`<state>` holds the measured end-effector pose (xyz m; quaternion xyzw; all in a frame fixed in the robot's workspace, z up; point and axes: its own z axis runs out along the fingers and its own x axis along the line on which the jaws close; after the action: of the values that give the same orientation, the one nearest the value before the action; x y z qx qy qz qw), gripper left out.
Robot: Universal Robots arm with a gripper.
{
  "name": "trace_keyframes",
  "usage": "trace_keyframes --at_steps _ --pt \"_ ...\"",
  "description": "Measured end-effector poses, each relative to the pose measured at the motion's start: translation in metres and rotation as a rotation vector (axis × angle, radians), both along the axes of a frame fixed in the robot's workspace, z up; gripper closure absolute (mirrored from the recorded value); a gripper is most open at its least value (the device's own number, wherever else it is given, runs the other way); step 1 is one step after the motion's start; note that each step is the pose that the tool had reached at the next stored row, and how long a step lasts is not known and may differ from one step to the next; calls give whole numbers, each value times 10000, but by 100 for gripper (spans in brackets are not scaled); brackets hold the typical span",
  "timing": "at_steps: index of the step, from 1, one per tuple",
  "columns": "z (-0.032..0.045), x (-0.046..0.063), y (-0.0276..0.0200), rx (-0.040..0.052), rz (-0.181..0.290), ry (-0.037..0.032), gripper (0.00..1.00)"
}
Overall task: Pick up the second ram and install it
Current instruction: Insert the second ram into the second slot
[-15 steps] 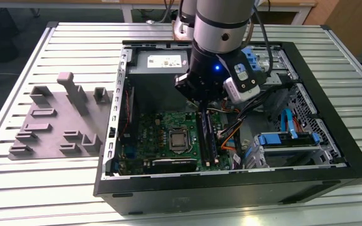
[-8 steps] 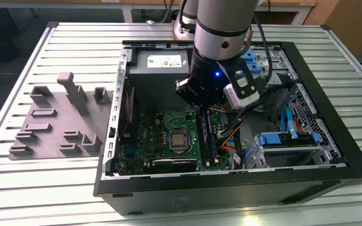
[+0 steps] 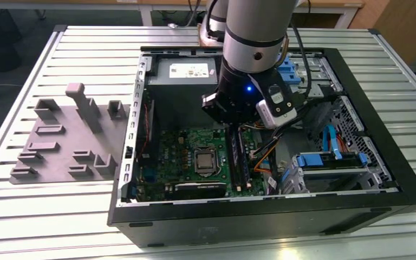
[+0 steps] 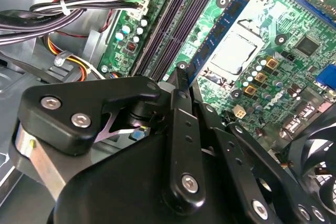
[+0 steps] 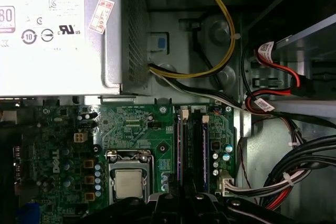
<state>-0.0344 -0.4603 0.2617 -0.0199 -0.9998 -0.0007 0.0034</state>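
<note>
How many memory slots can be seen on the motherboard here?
2, side by side beside the CPU socket: one slot nearer the socket, the other slot nearer the board's edge. The gripper covers their ends; more may be hidden.

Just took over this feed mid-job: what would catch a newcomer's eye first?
The big silver-and-black robot arm reaching down into the open computer case, its claw over the black memory slots on the green motherboard. On the exterior view's left, a grey holder tray lies on the slatted table.

Robotics lab, slatted aluminium bench [image 3: 63,54], open computer case [image 3: 381,162]
</note>
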Motion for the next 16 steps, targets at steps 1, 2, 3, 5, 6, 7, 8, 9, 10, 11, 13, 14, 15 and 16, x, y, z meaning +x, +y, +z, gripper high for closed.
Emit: trace_keyframes --at_steps 1,2,3,5,6,7,8,9,10,11,13,14,15,16 --pt "0 0 0 -1 0 0 86" --pt "0 0 0 0 0 0 86" --pt "-1 0 0 1 0 0 86" --pt "-2 0 0 2 0 -1 86" --pt "-1 0 0 1 0 -1 86" --pt "-1 0 0 1 0 0 86" --pt "-1 0 0 1 0 0 86" --pt "-2 0 0 1 0 -1 86" --pt "-2 0 0 1 0 -1 86" --pt "-5 0 0 2 0 -1 86" --pt "-16 1 1 4 0 1 86" --pt "-23 3 0 2 0 3 86" --pt "-39 7 -3 8 2 3 86" --pt "-55 10 -6 9 1 4 86"
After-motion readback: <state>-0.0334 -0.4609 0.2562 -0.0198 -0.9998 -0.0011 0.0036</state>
